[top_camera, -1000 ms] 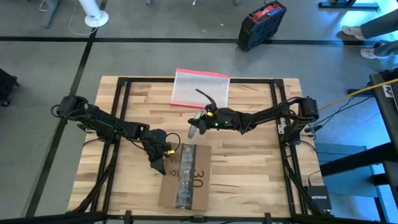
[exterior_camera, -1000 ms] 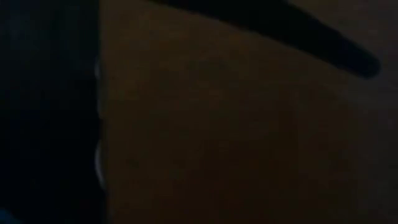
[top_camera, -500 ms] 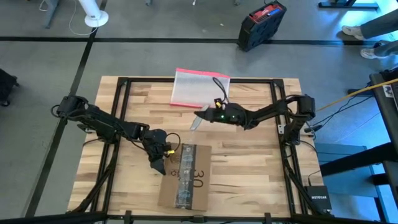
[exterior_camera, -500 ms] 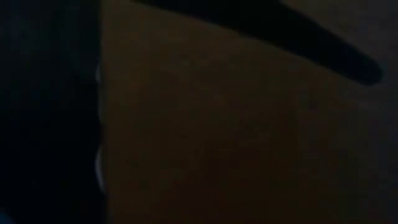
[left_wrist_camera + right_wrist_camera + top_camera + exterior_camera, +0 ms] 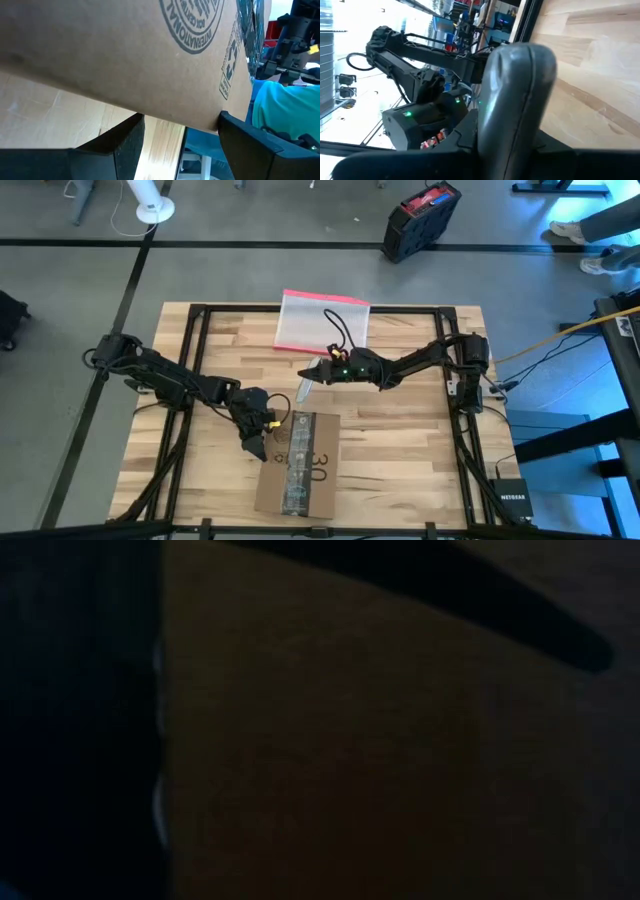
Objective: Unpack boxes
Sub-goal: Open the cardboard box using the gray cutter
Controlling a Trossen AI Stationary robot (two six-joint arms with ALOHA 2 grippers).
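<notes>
The brown cardboard box (image 5: 298,465) lies flat near the table's near edge, a black tape strip along its top. It fills the low view as a dark brown surface (image 5: 350,740). My left gripper (image 5: 255,444) is open at the box's left far corner. In the left wrist view its fingers (image 5: 127,142) stand apart under the printed cardboard (image 5: 125,50). My right gripper (image 5: 320,372) is at mid-table, far of the box, shut on a grey oblong tool (image 5: 305,387). My left gripper (image 5: 180,125) has one fingertip (image 5: 225,120) right at the box's edge (image 5: 210,127); I cannot tell whether it touches. My right gripper holds the grey tool (image 5: 517,90) at its rear end. The tool is lifted clear of the table and sticks out past the fingers toward the table's left and near side. The tool itself hides the place of contact.
A clear plastic pouch with a pink-red edge (image 5: 322,322) lies at the table's far edge. A black and red case (image 5: 420,220) stands on the floor beyond. A person's legs (image 5: 600,225) show at the far right. Bare wood lies right of the box.
My right gripper, still shut on the grey tool, has drawn a little toward the far edge and then toward the table's left. The tool has moved with it. The box has stayed where it was.
</notes>
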